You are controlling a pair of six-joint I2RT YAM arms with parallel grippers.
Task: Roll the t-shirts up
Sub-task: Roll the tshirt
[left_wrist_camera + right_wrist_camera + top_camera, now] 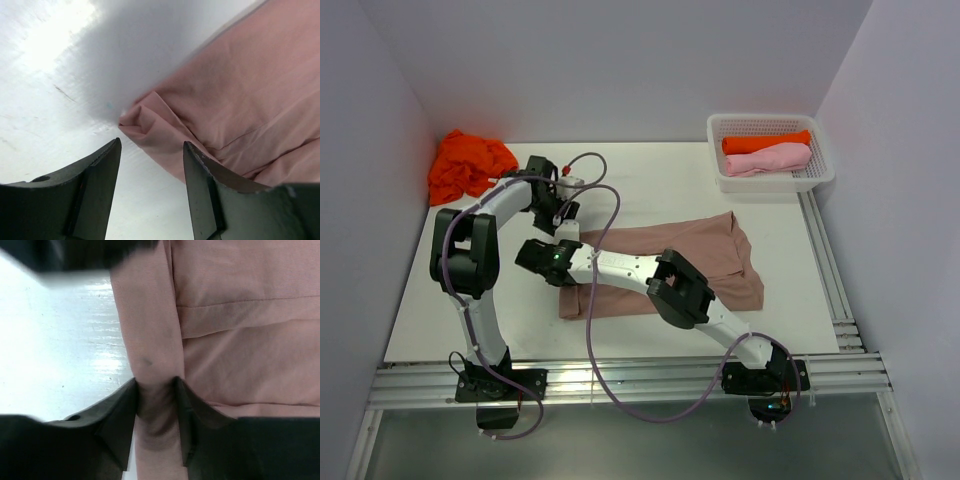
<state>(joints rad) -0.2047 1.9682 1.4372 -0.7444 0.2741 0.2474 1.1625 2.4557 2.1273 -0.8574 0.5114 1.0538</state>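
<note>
Right claw (155, 387) pinches a folded edge of the shirt (240, 340); left claw (150, 145) is spread, seemingly just above its corner, bare surface (45, 90) beside.

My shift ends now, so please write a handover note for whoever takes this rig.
Left gripper: open, empty, hovering at a corner of the pinkish-brown t-shirt.
Right gripper: shut on a fold along that shirt's edge.
Done: orange roll and pink roll lie in the white basket.
To do: the pinkish-brown t-shirt lies folded flat, not rolled; the crumpled orange t-shirt waits at the far left of the table.
</note>
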